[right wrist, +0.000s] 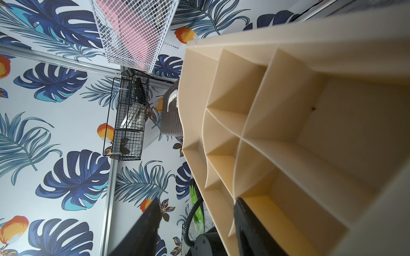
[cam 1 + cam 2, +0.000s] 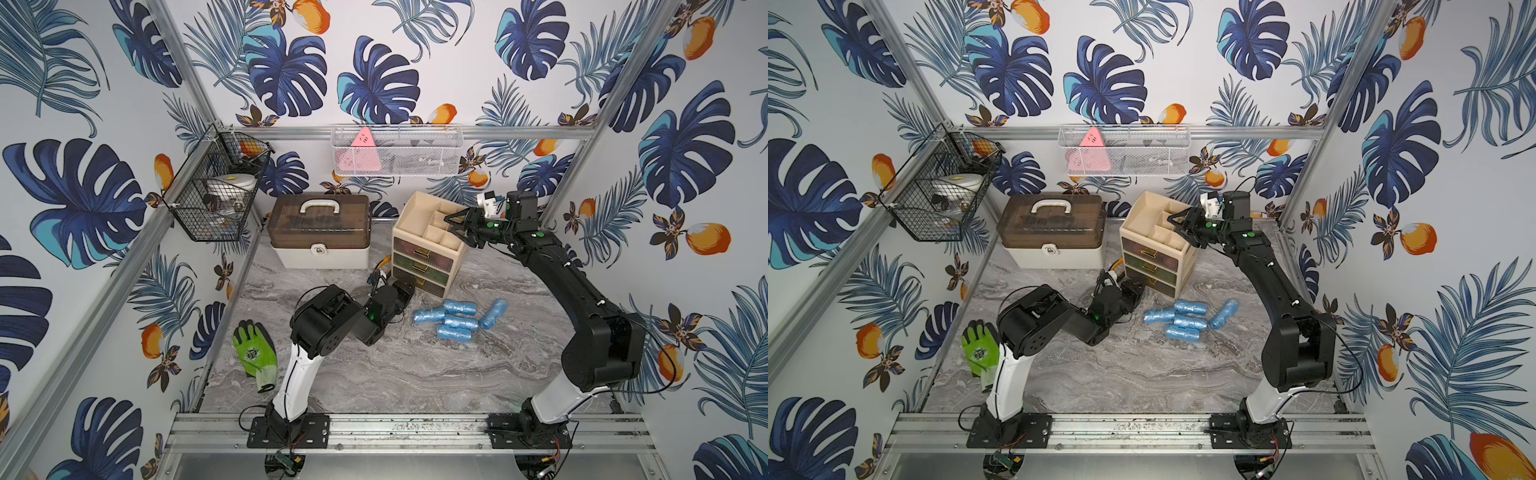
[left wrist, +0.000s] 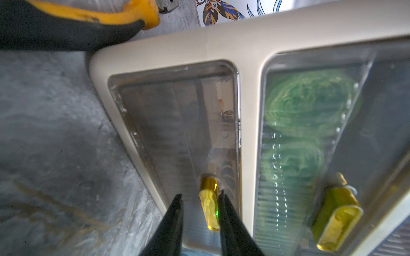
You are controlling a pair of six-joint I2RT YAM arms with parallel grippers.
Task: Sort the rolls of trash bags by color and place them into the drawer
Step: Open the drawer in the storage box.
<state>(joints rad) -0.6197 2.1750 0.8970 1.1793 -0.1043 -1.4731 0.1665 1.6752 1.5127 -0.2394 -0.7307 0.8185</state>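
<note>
Several blue rolls of trash bags (image 2: 455,319) (image 2: 1185,318) lie loose on the marble table in front of the beige drawer unit (image 2: 451,259) (image 2: 1187,257). Green rolls (image 3: 306,104) show through the shut middle drawer. The bottom drawer (image 3: 177,133) is shut and looks empty. My left gripper (image 3: 200,195) (image 2: 409,286) stands open astride that drawer's gold handle (image 3: 209,206); one finger touches it, the other is apart. My right gripper (image 1: 197,200) (image 2: 451,224) is open at the unit's top, one finger (image 1: 250,226) down in a compartment, the other outside in the air.
A brown-lidded case (image 2: 319,230) stands left of the drawer unit. A green glove (image 2: 254,353) lies at the table's left edge. A black wire basket (image 2: 216,187) hangs on the left wall and a white mesh basket (image 2: 395,149) on the back rail.
</note>
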